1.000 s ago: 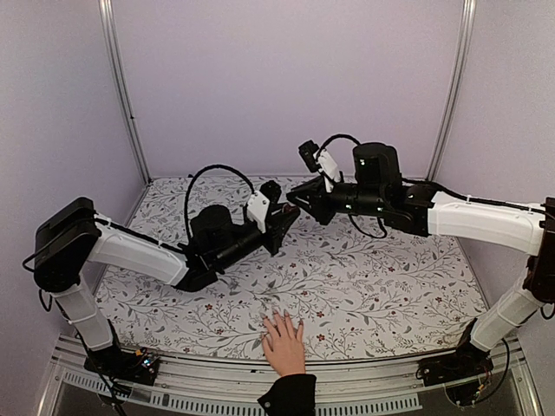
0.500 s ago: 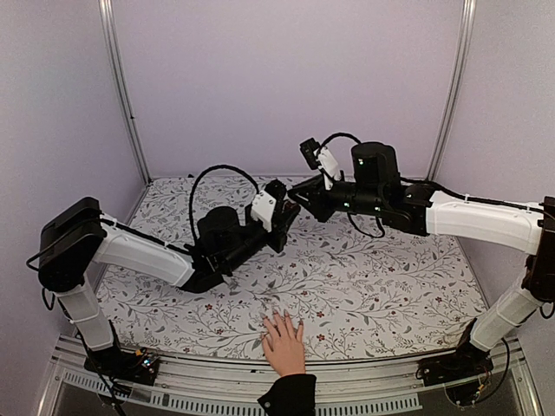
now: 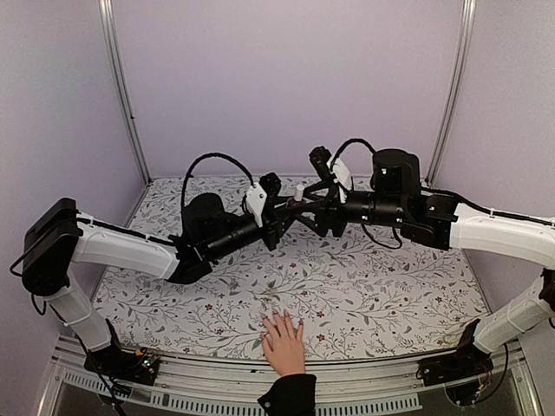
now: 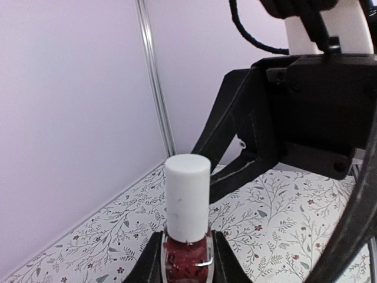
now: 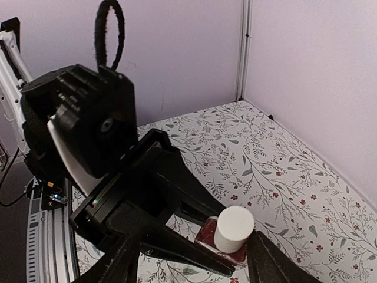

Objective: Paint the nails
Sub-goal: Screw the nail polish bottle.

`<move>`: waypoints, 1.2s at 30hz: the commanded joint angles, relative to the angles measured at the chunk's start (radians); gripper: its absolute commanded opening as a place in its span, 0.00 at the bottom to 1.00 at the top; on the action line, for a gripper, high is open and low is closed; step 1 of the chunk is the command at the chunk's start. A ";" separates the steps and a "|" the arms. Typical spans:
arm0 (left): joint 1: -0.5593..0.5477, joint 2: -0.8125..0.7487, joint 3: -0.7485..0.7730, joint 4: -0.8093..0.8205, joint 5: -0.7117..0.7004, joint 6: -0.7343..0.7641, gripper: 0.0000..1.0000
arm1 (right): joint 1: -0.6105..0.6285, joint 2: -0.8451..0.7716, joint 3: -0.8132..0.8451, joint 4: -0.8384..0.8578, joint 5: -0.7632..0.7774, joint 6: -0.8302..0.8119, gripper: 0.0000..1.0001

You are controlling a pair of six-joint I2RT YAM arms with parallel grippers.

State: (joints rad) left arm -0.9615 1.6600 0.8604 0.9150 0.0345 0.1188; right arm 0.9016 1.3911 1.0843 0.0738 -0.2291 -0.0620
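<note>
Drawn back rightward over the last second with the right gripper [image 3: 305, 208], reached slightly higher with the left gripper [image 3: 288, 208], so meeting a little farther right above the floral table [image 3: 390, 286]. Clamped between the left gripper's narrow jaws by its dark-red body: a small bottle [image 4: 187, 259], upright, its white cap [image 4: 187, 197] standing clear above the fingers. Spread wide on the right gripper, with fingers [image 5: 123, 262] either side of the cap in the right wrist view, not touching it, gripping nothing. Held in the air between the two wrists. Resting flat at the near edge, palm down, well apart from the bottle: a human hand [image 3: 284, 342] in a black sleeve cuff [image 3: 289, 394]. Too small to judge for colour from above: the nails [image 3: 279, 317], pointing toward the far wall
</note>
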 commanded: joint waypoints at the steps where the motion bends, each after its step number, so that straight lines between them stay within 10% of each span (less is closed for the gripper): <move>1: 0.066 -0.054 -0.014 -0.030 0.260 -0.049 0.00 | 0.000 -0.060 -0.038 0.023 -0.117 -0.055 0.68; 16: 0.120 0.019 0.118 -0.158 1.012 -0.115 0.00 | -0.007 -0.156 -0.040 -0.073 -0.386 -0.207 0.63; 36: 0.098 0.063 0.155 -0.150 1.088 -0.150 0.00 | -0.007 -0.072 0.030 -0.160 -0.494 -0.251 0.31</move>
State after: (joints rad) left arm -0.8558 1.7081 0.9913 0.7689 1.1084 -0.0204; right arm 0.8963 1.3148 1.0878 -0.0673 -0.7029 -0.3069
